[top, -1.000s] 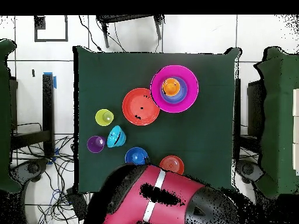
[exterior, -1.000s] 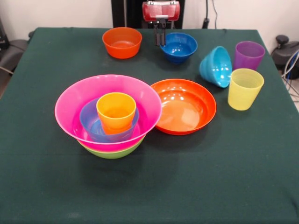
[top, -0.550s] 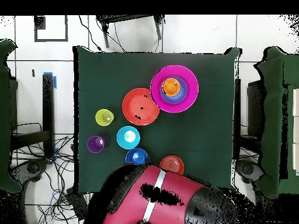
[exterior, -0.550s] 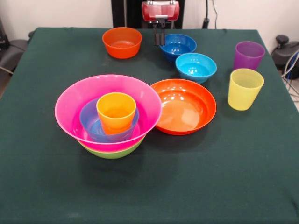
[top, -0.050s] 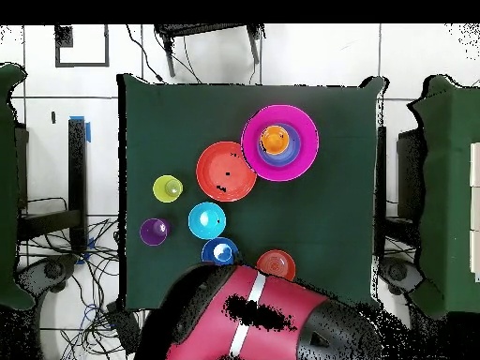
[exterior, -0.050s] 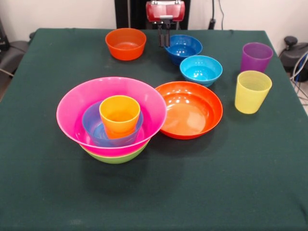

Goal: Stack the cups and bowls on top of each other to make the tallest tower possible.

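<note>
Front view: you see the gripper hanging at the far edge of the table, its two dark fingers close together, a narrow gap, nothing between them. It sits just beside the rim of the dark blue bowl, on that bowl's left in this view. The small orange bowl stands apart to the left. The cyan bowl sits upright, just in front of the dark blue one. The purple cup and the yellow cup stand upright near the right edge, close to each other. The shallow orange bowl lies mid-table, its rim touching or nearly touching the tower: lime green bowl at the base, pink bowl in it, a small blue bowl inside that, and the orange cup upright in the blue bowl.

Overhead view: you see the red arm covering the table's lower edge; the gripper itself is hidden beneath it. The tower sits upper right of centre, with the shallow orange bowl against it. The cyan bowl lies between the dark blue bowl and the yellow cup.
</note>
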Available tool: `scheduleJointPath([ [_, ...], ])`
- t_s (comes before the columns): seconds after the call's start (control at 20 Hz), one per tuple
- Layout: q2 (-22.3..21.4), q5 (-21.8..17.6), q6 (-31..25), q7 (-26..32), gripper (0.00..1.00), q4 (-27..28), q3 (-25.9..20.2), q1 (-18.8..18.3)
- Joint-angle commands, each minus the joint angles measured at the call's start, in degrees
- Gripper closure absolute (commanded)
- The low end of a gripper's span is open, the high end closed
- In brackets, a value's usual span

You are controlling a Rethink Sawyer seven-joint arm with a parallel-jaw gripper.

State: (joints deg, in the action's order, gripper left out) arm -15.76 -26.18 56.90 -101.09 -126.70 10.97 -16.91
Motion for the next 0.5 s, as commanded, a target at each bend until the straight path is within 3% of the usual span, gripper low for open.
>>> scheduleJointPath([
  [0.05,1.2,2.5,0.5,-10.9,1.0,4.3,-3.9,0.0],
  [0.1,1.2,2.6,0.5,-10.9,0.0,4.3,-3.9,0.0],
  [0.5,0.4,2.8,-4.7,-9.9,0.0,4.6,-4.0,0.7],
])
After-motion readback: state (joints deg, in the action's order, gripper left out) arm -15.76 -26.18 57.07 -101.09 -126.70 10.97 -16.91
